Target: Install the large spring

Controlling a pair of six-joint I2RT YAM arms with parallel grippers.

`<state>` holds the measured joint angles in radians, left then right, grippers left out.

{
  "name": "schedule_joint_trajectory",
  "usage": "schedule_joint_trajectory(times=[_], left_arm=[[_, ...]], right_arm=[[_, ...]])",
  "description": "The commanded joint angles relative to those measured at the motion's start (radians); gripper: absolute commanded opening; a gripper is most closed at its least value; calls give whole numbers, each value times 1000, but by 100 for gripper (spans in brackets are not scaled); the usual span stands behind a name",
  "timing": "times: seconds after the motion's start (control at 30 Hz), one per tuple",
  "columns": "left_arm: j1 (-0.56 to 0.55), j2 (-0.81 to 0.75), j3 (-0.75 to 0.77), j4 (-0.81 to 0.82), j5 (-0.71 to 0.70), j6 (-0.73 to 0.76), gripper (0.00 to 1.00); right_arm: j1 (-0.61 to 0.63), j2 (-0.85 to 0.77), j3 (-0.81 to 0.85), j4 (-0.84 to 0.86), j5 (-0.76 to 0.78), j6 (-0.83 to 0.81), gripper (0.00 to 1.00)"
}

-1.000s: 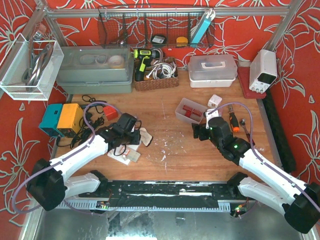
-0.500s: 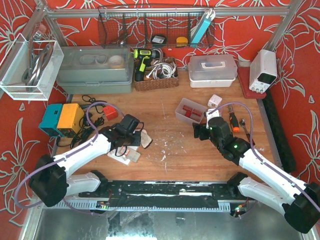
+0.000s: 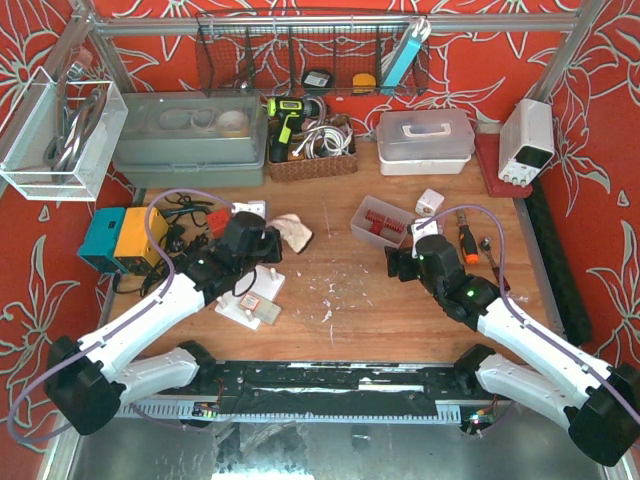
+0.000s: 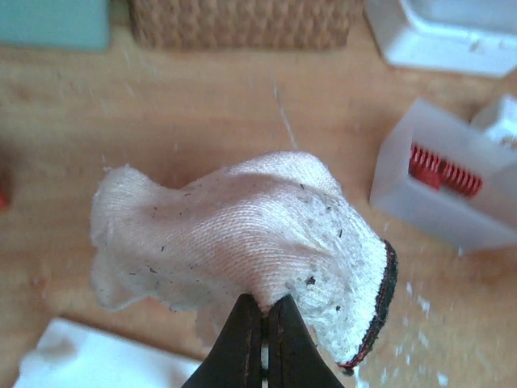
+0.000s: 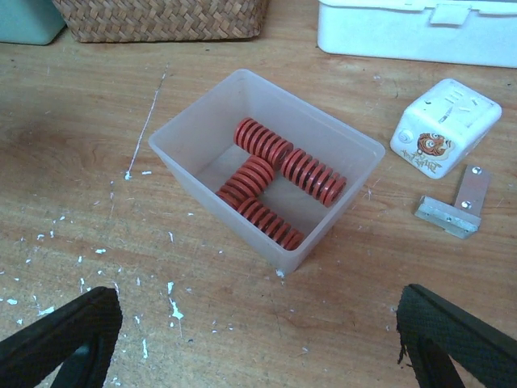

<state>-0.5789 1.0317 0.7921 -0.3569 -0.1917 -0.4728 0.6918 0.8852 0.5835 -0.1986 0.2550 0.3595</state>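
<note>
Several red coil springs [image 5: 279,182] lie in a clear plastic box [image 5: 355,141] on the wooden table; the box also shows in the top view [image 3: 368,232]. My right gripper [image 5: 258,339] is open and empty, its fingers spread wide just in front of the box; in the top view it [image 3: 398,262] sits near the box. My left gripper [image 4: 265,323] is shut on a white knit glove [image 4: 242,230] and holds it above the table. In the top view the glove [image 3: 293,231] hangs beyond the left gripper [image 3: 266,243]. A white fixture plate [image 3: 252,300] lies below it.
A white cube [image 5: 443,128] and a metal bracket [image 5: 456,202] lie right of the box. A wicker basket [image 3: 312,150], a white lidded case [image 3: 425,140], a grey bin [image 3: 190,140] and a power supply [image 3: 527,140] line the back. A teal-yellow device [image 3: 122,238] sits left.
My left gripper has lifted the glove off the white plate and carried it toward the back. The right arm has not moved.
</note>
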Motion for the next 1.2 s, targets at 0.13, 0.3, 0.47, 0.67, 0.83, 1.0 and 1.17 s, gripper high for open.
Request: schedule_joint_trajectory(times=[0.13,0.3,0.47,0.67,0.83,1.0,1.17], left_arm=[[15,106,-50,532,-198,132,0],[112,274,-31,611,-149,123,0],[214,427,-6,637,-45,85,0],[248,541,27,659,-45,95,0],[250,602,65,639,-80,102,0],[251,644,107,592,-91,104,31],[251,630,153,510,-95,93,54]], right_arm=[[5,9,-24,17,36,18,93],[6,24,-29,32,25,26,93],[7,48,-29,37,23,26,92],[7,74,-25,40,29,24,93],[6,89,-27,48,33,22,93],[9,108,-25,53,39,19,93],[8,111,-23,53,46,18,93]])
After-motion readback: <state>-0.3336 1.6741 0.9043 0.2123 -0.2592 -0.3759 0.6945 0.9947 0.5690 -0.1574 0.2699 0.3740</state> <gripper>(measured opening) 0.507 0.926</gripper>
